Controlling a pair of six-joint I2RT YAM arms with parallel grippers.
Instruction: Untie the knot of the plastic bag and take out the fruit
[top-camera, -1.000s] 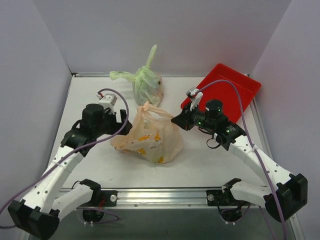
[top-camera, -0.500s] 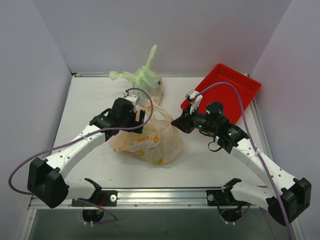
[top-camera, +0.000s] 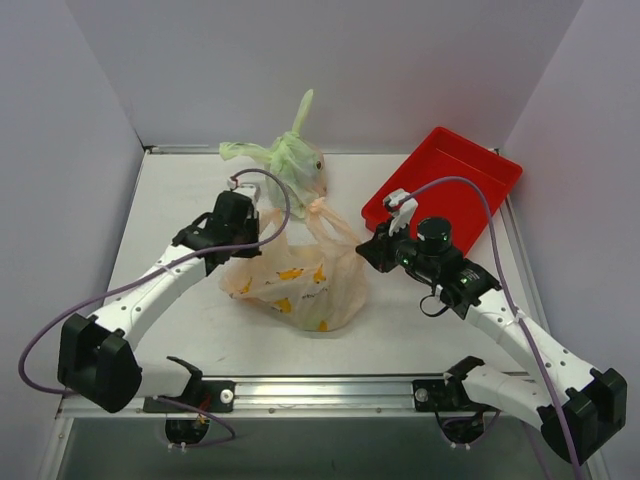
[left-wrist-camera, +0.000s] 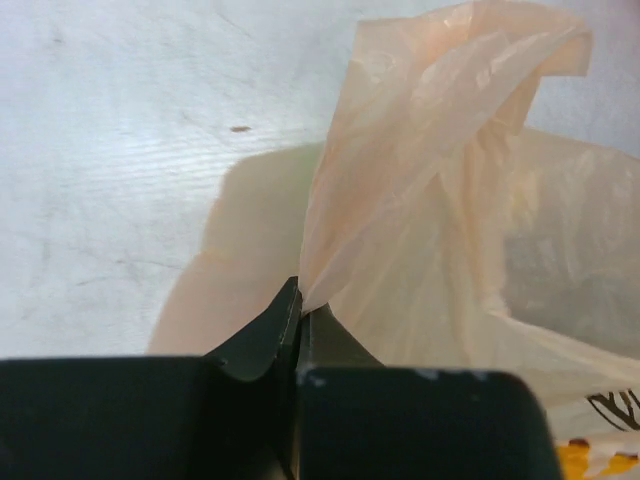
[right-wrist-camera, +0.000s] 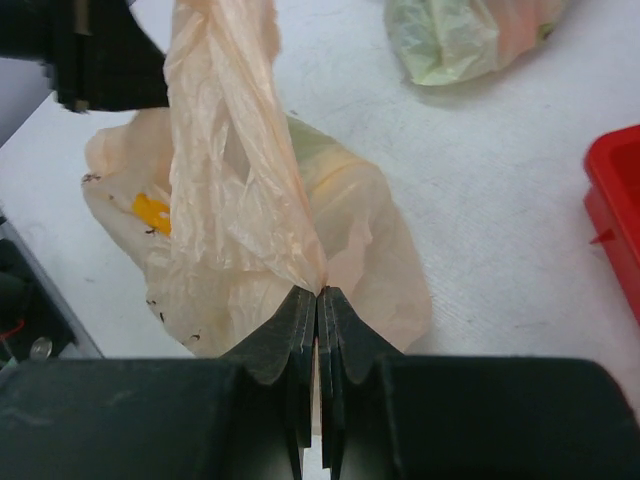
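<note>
The pale orange plastic bag (top-camera: 295, 285) lies mid-table, its untied handles (top-camera: 318, 208) raised at the top. My left gripper (top-camera: 264, 228) is at the bag's upper left. In the left wrist view it (left-wrist-camera: 300, 306) is shut on a fold of the bag (left-wrist-camera: 430, 200). At the bag's right side is my right gripper (top-camera: 362, 248), and in the right wrist view it (right-wrist-camera: 320, 293) is shut on a pinched strip of the bag (right-wrist-camera: 240, 190). The fruit is inside the bag; only a dim greenish shape (right-wrist-camera: 325, 165) shows through.
A tied translucent green bag (top-camera: 292, 165) stands just behind the orange one, also in the right wrist view (right-wrist-camera: 470, 35). A red tray (top-camera: 445, 180) sits at the back right, its corner (right-wrist-camera: 615, 210) near my right gripper. Grey walls close in three sides.
My left arm moved lower at the bag and its gripper went from open to shut on the plastic. My right gripper drew slightly right, stretching the bag's top.
</note>
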